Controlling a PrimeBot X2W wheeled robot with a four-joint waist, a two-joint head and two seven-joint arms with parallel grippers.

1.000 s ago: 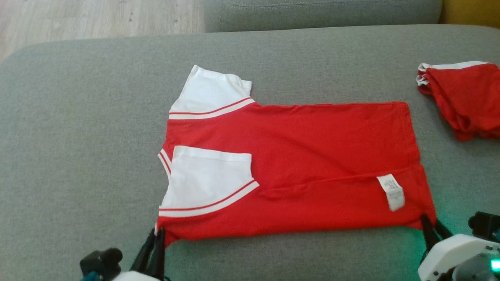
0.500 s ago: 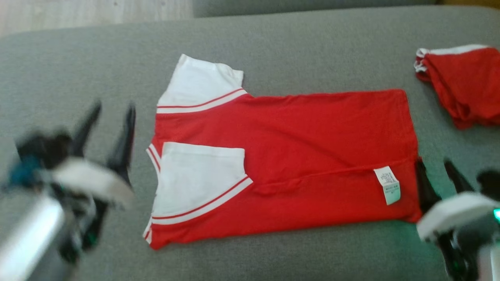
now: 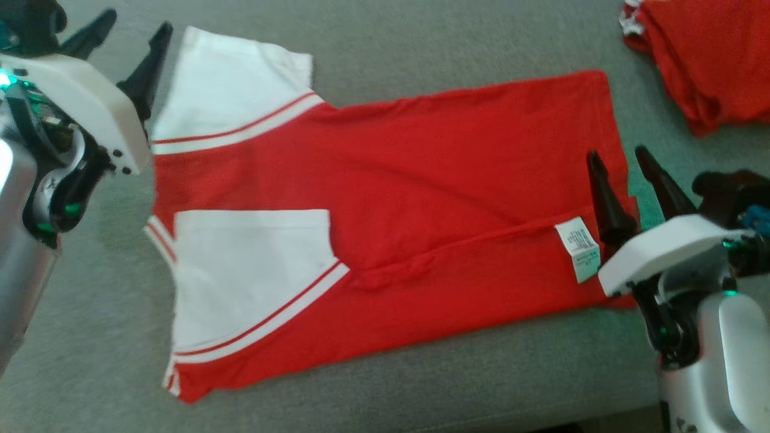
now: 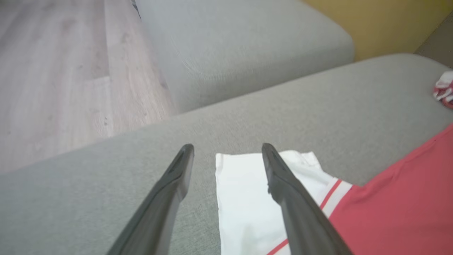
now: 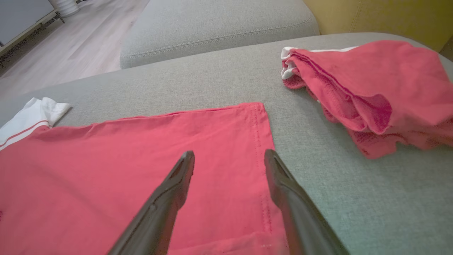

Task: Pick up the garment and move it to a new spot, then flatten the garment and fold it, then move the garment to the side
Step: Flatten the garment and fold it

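Note:
The garment (image 3: 421,198) is a red shirt with white sleeves, lying flat on the grey sofa seat (image 3: 385,385) with its near long edge folded over and a white label showing. My left gripper (image 3: 138,27) hovers open at the far white sleeve (image 4: 244,191), one finger over the sleeve and the other over bare cushion (image 4: 88,198). My right gripper (image 3: 619,155) stands open above the shirt's hem end (image 5: 262,152), straddling the hem edge. Neither holds anything.
A second red garment (image 3: 704,60) lies crumpled at the far right of the seat, also in the right wrist view (image 5: 371,92). A grey back cushion (image 4: 240,46) and wooden floor (image 4: 63,71) lie beyond the seat. The seat's front edge (image 3: 541,424) runs close below.
Both grippers have let go of the shirt's near edge, opened and moved up along its two ends. The head camera has tilted down, so the whole picture has shifted.

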